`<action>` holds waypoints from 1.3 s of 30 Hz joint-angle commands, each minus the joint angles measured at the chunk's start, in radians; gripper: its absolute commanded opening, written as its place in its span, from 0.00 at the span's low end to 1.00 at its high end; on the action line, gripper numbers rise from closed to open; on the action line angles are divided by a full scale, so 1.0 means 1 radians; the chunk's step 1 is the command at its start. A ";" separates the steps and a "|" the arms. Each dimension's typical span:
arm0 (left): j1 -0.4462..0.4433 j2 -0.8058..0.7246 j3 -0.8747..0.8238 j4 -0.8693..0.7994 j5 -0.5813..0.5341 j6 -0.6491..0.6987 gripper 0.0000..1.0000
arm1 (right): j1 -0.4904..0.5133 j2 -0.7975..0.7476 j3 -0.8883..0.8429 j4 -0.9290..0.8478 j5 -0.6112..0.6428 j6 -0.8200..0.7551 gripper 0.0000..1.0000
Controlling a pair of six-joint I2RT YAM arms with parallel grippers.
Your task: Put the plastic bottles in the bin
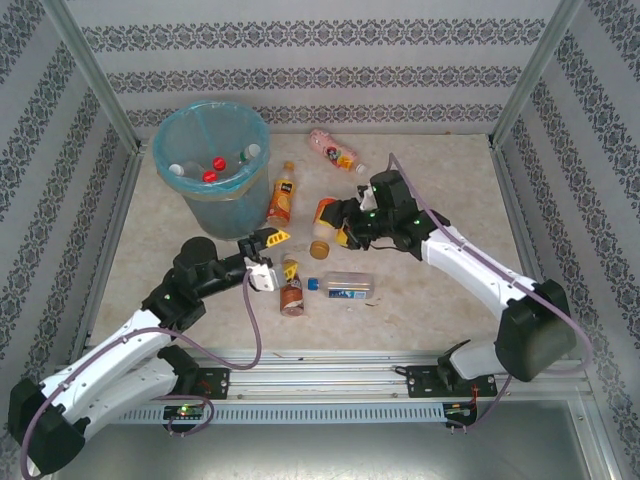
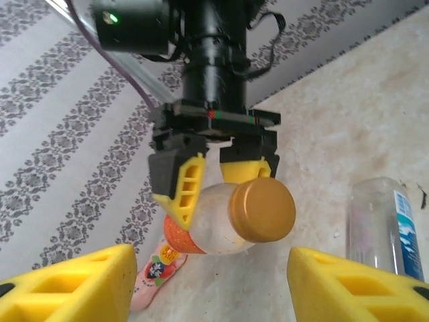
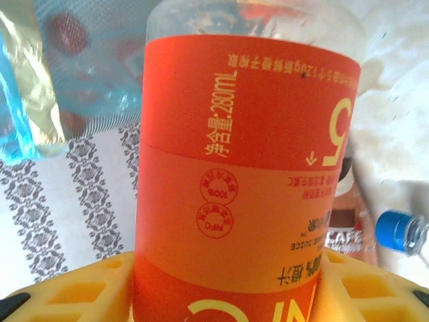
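My right gripper [image 1: 335, 228] is shut on an orange-labelled bottle with a gold cap [image 1: 321, 226] at mid-table. In the right wrist view its label [image 3: 241, 174] sits tight between my yellow fingers [image 3: 67, 292]. The left wrist view shows that bottle [image 2: 234, 218] from the cap end, pinched by the right gripper [image 2: 214, 181]. My left gripper [image 1: 265, 256] stands open and empty just left of it, fingers [image 2: 74, 282] wide apart. The bin [image 1: 212, 165], lined with a blue bag, stands at the back left with bottles inside.
Loose on the table lie an orange juice bottle [image 1: 283, 195] beside the bin, a pink bottle [image 1: 335, 150] at the back, a brown-labelled bottle [image 1: 292, 290] and a clear bottle with a blue cap [image 1: 345, 287] near the front. Patterned walls enclose the table.
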 commanded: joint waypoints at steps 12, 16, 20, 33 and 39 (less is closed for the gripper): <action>-0.078 0.050 -0.012 -0.005 -0.032 0.145 0.56 | 0.091 0.024 0.018 0.070 0.002 0.091 0.45; -0.081 0.054 -0.028 0.026 -0.050 0.158 0.55 | 0.111 0.054 0.032 0.100 -0.009 0.111 0.45; -0.083 0.057 -0.033 0.008 -0.059 0.181 0.54 | 0.121 0.075 0.044 0.112 -0.016 0.120 0.45; -0.083 0.084 -0.038 0.003 -0.073 0.195 0.54 | 0.134 0.081 0.060 0.119 -0.024 0.137 0.45; -0.083 0.073 -0.049 0.045 -0.063 0.179 0.39 | 0.142 0.090 0.059 0.122 -0.022 0.144 0.45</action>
